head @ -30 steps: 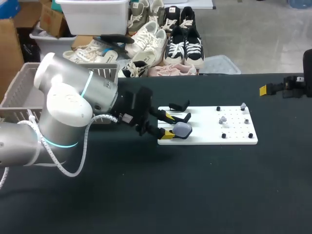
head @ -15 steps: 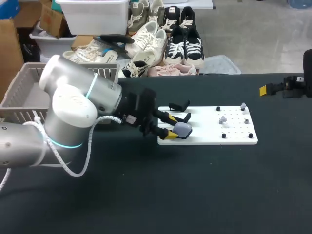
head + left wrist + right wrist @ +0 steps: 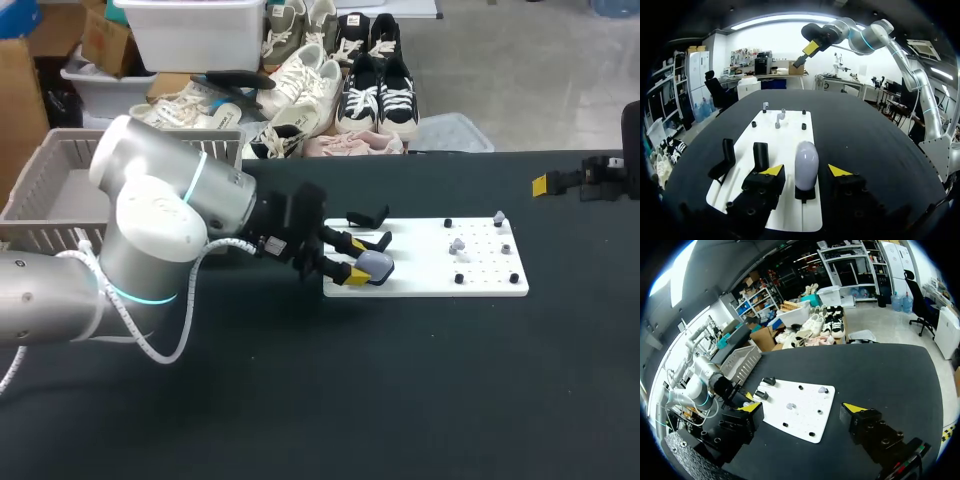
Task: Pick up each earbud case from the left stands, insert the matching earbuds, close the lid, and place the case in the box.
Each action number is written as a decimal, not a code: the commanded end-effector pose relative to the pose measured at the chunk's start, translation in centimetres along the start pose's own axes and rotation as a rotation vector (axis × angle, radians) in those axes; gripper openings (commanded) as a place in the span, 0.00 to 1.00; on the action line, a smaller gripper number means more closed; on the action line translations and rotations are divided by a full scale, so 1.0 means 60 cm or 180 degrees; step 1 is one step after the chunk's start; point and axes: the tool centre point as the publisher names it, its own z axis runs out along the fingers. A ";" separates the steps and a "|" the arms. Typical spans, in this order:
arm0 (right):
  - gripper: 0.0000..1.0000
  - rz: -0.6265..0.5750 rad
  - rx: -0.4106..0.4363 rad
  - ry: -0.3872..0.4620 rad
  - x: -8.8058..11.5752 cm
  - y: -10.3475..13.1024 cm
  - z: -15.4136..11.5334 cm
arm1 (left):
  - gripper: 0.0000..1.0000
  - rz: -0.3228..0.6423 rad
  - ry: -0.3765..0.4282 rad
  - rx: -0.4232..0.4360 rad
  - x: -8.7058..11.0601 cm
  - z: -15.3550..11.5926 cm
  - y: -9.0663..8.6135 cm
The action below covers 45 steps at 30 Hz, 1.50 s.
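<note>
A pale lavender earbud case [image 3: 376,265] stands upright on a small black stand at the near left of the white board [image 3: 430,282]. My left gripper [image 3: 352,260] straddles it. In the left wrist view the case [image 3: 806,159] sits between the yellow tips of my left gripper [image 3: 806,171], with a gap on each side, so the gripper is open. Two empty black stands [image 3: 368,228] lie just beyond. Small pale earbuds [image 3: 457,244] sit on pegs on the board's right half. My right gripper [image 3: 560,183] hangs open at the table's far right, holding nothing.
A grey slatted basket [image 3: 45,195] stands at the table's left edge behind my left arm. Small black pegs [image 3: 460,279] dot the board's right half. In the right wrist view the board [image 3: 800,415] lies ahead of my right gripper [image 3: 802,407] on black tabletop.
My left arm has edged right toward the board, and its fingers have drawn closer together around the case. The right arm and the case have not moved.
</note>
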 end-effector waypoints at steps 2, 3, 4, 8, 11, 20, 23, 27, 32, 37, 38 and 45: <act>1.00 -0.0002 -0.0009 0.0007 -0.001 -0.001 0.000 | 0.50 -0.0001 0.0001 0.0015 0.001 0.005 0.005; 1.00 -0.0002 -0.0009 0.0007 -0.001 -0.001 0.000 | 0.49 -0.0002 -0.0002 0.0016 0.000 0.005 0.005; 1.00 -0.0002 -0.0009 0.0007 -0.001 -0.001 0.000 | 0.49 -0.0002 -0.0004 0.0017 0.000 0.006 0.005; 1.00 -0.0002 -0.0009 0.0007 -0.001 -0.001 0.000 | 0.48 -0.0001 -0.0009 0.0021 -0.001 0.007 0.005; 1.00 -0.0002 -0.0009 0.0007 -0.001 -0.001 0.000 | 0.47 -0.0003 -0.0011 0.0024 -0.001 0.008 0.004; 1.00 -0.0002 -0.0009 0.0007 -0.001 -0.001 0.000 | 0.42 0.0003 -0.0012 0.0023 -0.002 0.013 -0.001; 1.00 -0.0002 -0.0009 0.0007 -0.001 -0.001 0.000 | 0.33 0.0007 -0.0009 0.0015 0.000 0.015 -0.002; 1.00 -0.0002 -0.0009 0.0007 -0.001 -0.001 0.000 | 0.27 0.0001 -0.0009 -0.0007 0.001 0.015 -0.003; 1.00 -0.0002 -0.0009 0.0007 -0.001 -0.001 0.000 | 0.00 -0.0017 -0.0021 -0.0037 0.004 0.015 -0.001; 1.00 -0.0002 -0.0009 0.0007 -0.001 -0.001 0.000 | 0.00 -0.0020 -0.0067 -0.0045 0.001 0.002 -0.005; 1.00 -0.0002 -0.0009 0.0007 -0.001 -0.001 0.000 | 0.00 -0.0021 -0.0081 -0.0052 -0.001 -0.001 -0.006; 1.00 -0.0002 -0.0009 0.0007 -0.001 -0.001 0.000 | 0.00 0.0020 -0.0309 -0.0061 -0.037 -0.036 -0.023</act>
